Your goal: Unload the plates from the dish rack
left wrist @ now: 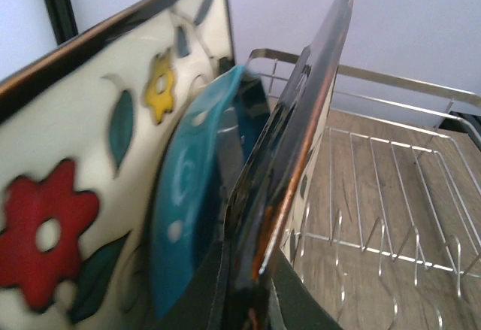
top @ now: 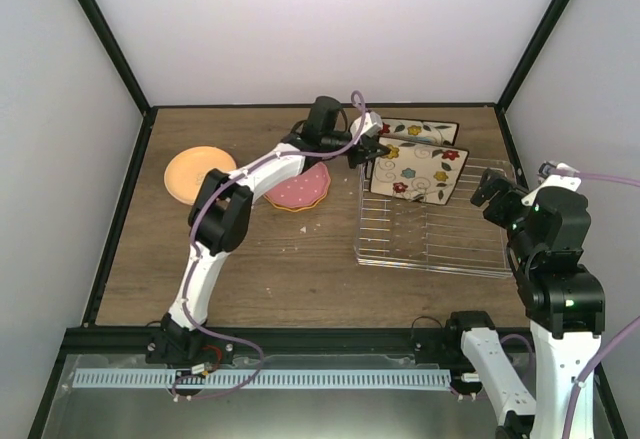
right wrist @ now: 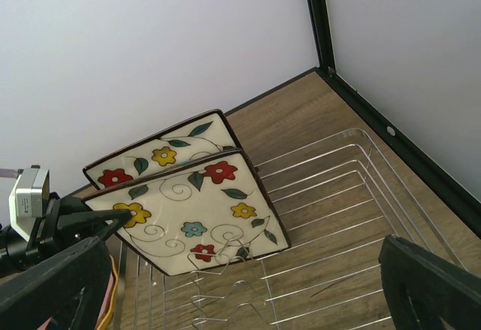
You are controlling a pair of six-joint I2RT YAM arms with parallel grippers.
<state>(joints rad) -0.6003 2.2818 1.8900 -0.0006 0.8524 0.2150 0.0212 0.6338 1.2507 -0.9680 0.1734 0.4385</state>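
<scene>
Two square cream flower plates stand in the silver wire rack (top: pixel 440 244) at its far left end: the front one (top: pixel 420 174) and the rear one (top: pixel 425 131). A white-dotted teal plate (left wrist: pixel 188 202) stands between them, seen only in the left wrist view. My left gripper (top: pixel 365 154) is at the front plate's left corner. In the left wrist view its jaws (left wrist: pixel 263 285) are shut on that plate's dark rim (left wrist: pixel 301 119). My right gripper (top: pixel 495 194) hangs open and empty above the rack's right end (right wrist: pixel 338 217), with both square plates (right wrist: pixel 195 210) ahead of it.
An orange plate (top: pixel 195 174) lies on the table at the far left. A dotted dark pink plate (top: pixel 300 189) tops a small stack left of the rack. The rest of the rack's tines (left wrist: pixel 391 247) hold nothing. Black frame posts and white walls close in the back.
</scene>
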